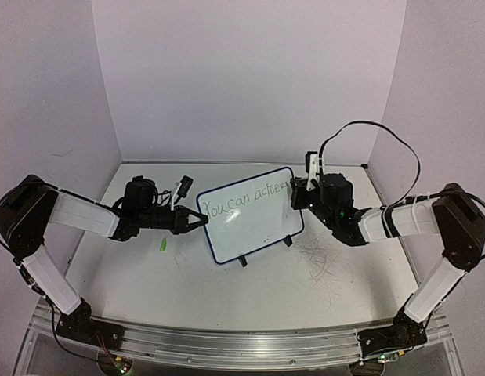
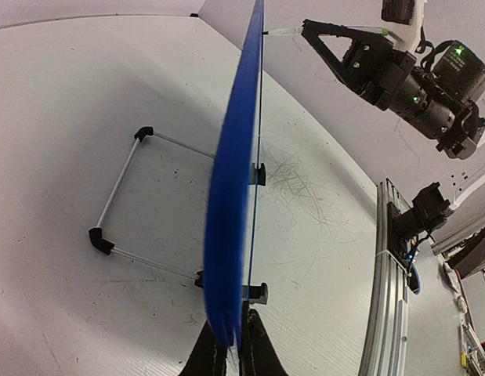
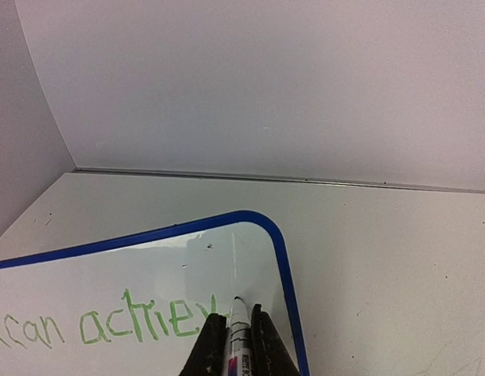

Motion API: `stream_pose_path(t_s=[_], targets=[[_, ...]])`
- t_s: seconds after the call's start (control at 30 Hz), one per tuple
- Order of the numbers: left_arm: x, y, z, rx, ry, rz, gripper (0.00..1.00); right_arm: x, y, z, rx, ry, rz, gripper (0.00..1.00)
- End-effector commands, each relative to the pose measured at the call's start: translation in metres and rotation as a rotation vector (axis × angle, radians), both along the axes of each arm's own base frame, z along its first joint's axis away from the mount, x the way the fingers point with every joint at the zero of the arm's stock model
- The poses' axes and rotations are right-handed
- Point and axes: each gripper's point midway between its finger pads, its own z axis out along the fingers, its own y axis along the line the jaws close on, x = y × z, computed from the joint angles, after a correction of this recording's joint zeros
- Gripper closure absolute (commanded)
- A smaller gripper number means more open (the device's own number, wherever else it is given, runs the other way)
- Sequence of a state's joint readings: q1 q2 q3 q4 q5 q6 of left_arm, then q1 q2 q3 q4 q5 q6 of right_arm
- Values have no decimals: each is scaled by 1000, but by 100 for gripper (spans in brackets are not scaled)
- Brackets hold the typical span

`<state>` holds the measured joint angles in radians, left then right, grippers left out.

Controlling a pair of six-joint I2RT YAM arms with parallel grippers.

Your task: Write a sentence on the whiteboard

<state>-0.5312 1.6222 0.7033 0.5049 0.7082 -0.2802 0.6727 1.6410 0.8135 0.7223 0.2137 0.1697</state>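
Clamping the whiteboard (image 1: pixel 258 231) by its left edge, the left gripper (image 1: pixel 201 221) had its jaws closed on the rim, while a small green object (image 1: pixel 162 245) lay on the tabletop (image 1: pixel 117 266) just below that arm. The board stood tilted near the table's middle on two black feet. Only the left wrist view showed it edge-on, with its blue rim (image 2: pixel 230 204) and a wire stand (image 2: pixel 121 196) behind it. From above, the sentence (image 1: pixel 246 202) ran in green along the top of the board: "You can" and an unfinished word beginning "ach". The right wrist camera caught most of that line (image 3: pixel 140 323), close up, with the tip of a white marker (image 3: pixel 239 317) touching the board beside the last letter, near the blue rim. The right gripper (image 3: pixel 238 323) had its jaws pressed on the marker's barrel. Grey scribbles (image 1: pixel 320 262) marked the tabletop on the right, seen in the overhead and left wrist views.
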Motion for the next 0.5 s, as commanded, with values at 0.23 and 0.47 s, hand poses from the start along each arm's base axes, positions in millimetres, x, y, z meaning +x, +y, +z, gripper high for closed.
stream_pose_path(t_s=[0.23, 0.47], targets=[[8, 5, -17, 77, -18, 29, 100, -3, 10, -3, 34, 14, 44, 100], [8, 5, -16, 76, -20, 29, 100, -9, 8, -12, 27, 38, 48, 100]])
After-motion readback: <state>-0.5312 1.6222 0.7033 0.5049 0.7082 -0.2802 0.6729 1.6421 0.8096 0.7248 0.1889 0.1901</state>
